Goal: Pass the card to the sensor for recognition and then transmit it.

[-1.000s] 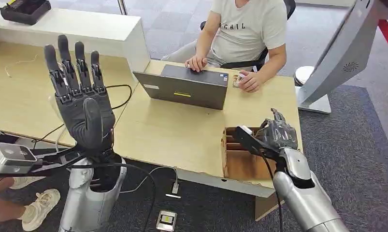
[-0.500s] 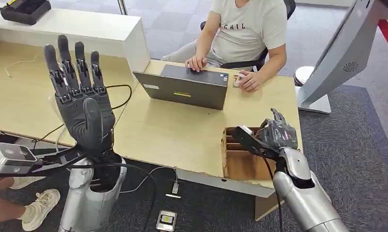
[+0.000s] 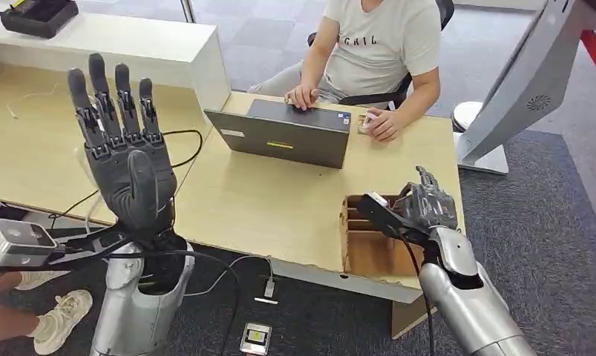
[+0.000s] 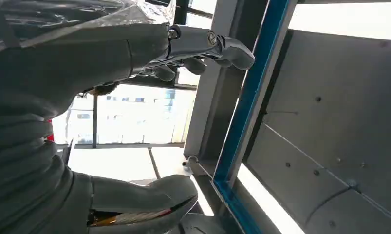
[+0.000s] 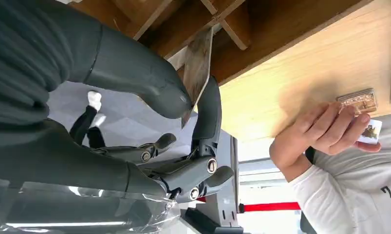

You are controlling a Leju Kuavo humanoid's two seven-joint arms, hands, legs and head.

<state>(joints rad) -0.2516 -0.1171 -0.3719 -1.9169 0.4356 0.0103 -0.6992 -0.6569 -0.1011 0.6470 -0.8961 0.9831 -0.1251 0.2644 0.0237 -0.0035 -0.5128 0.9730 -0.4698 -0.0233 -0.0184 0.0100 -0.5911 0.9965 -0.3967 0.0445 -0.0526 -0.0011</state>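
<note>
Pinching the card (image 5: 197,66) between thumb and a finger, the right hand (image 3: 427,204) hovers over the wooden organizer (image 3: 369,241) on the desk (image 3: 272,200). Beyond its fingertips, a person's hand (image 5: 325,129) rests on the desk. The left hand (image 3: 124,148) is raised, fingers straight, spread and empty.

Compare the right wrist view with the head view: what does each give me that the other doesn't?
Right wrist view: the card pinched between thumb and a finger, and a small picture card in the person's hand. Head view: the raised, empty left hand, the laptop. Both: the right hand, the wooden box, the table, the slanted grey stand.
</note>
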